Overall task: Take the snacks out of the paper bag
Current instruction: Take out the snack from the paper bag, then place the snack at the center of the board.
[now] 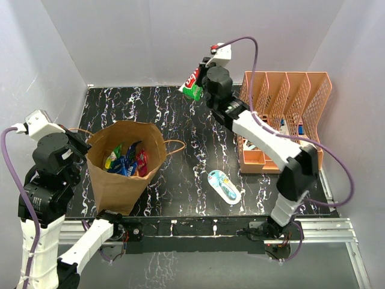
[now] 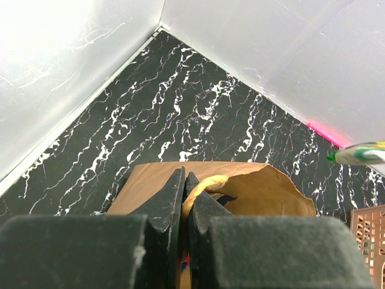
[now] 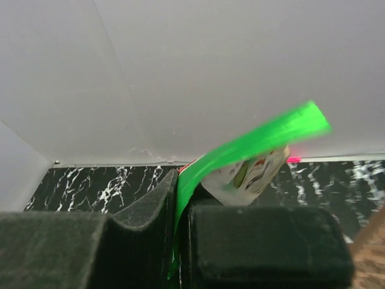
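We are holding the green chip bag [image 1: 192, 85] in the right gripper [image 1: 203, 77]. Its jaws are clamping on one edge of the packet, so most of the packet is sticking out beyond the fingertips, toward the left in the top view. The packet is hanging high over the far part of the table [image 1: 174, 117], well apart from the paper bag [image 1: 117, 189] and near the left side of the peach organizer [image 1: 283, 99]. We are judging that the coming move is opening the jaws while still high up, without first going down to the table. The left gripper [image 2: 185, 188] is pressing its jaws together on the twisted handle [image 2: 207, 182] at the left rim of the bag, and so it is steadying the bag upright with the mouth open. The other snacks [image 1: 127, 159] are lying inside, with their long axes pointing roughly up to the opening. The left arm is nearer to them, but it is occupied, so we are expecting the right arm to reach for them.
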Controlling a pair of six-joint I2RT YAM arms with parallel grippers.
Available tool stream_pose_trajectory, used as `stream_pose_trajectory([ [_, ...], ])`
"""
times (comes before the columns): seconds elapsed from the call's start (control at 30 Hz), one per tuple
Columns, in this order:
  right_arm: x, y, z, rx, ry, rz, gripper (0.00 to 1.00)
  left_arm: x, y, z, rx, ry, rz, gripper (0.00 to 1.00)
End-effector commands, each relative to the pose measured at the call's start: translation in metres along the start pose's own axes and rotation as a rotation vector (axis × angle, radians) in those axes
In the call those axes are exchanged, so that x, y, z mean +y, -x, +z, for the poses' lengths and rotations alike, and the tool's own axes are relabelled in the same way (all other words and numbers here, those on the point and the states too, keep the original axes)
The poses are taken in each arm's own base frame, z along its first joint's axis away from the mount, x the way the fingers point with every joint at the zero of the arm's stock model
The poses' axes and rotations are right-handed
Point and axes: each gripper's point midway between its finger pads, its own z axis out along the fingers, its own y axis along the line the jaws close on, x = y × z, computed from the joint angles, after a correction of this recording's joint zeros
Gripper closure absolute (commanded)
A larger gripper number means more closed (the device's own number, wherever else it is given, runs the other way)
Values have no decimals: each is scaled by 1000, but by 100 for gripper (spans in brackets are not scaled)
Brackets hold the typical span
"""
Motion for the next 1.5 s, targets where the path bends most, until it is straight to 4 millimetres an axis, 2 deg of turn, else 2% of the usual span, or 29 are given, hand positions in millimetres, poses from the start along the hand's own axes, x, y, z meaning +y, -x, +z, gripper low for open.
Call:
stream_pose_trajectory([
  [0.0, 18, -11, 53, -53, 59, 199, 92, -10, 23, -2, -72, -35, -34, 100],
  [0.07, 27, -27, 77, -56, 72, 212, 92, -13, 20, 1, -61, -39, -29, 100],
  [0.17, 39, -41, 109, -68, 63, 251, 92, -15, 18, 4, -51, -36, -27, 100],
  [0.2, 45, -37, 116, -91, 65, 283, 92, -15, 18, 4, -49, -35, -27, 100],
  [0.37, 54, -58, 145, -112, 54, 443, 92, -15, 17, 6, -47, -31, -26, 100],
  [0.47, 42, -75, 154, -93, 31, 549, 92, -16, 18, 5, -45, -35, -25, 100],
  [0.57, 21, -90, 151, -39, 5, 647, 92, -18, 20, 5, -46, -41, -25, 100],
  [0.67, -9, -128, 135, 58, -77, 714, 92, -19, 20, 3, -45, -54, -26, 100],
  [0.77, -41, -173, 107, 166, -159, 760, 91, -22, 20, 2, -45, -77, -32, 100],
  [0.8, -51, -199, 93, 225, -187, 761, 89, -25, 20, 2, -43, -88, -35, 100],
  [0.97, -66, -256, 38, 444, -206, 731, 78, -36, 15, 2, -12, -137, -46, 100],
  [1.13, -78, -293, -26, 640, -228, 685, 68, -47, 3, 5, 38, -179, -42, 100],
  [1.27, -81, -299, -67, 735, -164, 565, 50, -51, -4, 6, 69, -200, -26, 100],
  [1.3, -84, -301, -75, 754, -157, 526, 41, -52, -5, 6, 73, -204, -19, 100],
  [1.33, -85, -288, -82, 751, -129, 486, 34, -52, -6, 6, 74, -212, -11, 100],
  [1.37, -88, -288, -90, 775, -104, 427, 28, -53, -8, 6, 75, -219, -2, 100],
  [1.47, -84, -269, -111, 827, 22, 278, 22, -52, -10, 6, 74, -228, 13, 100],
])
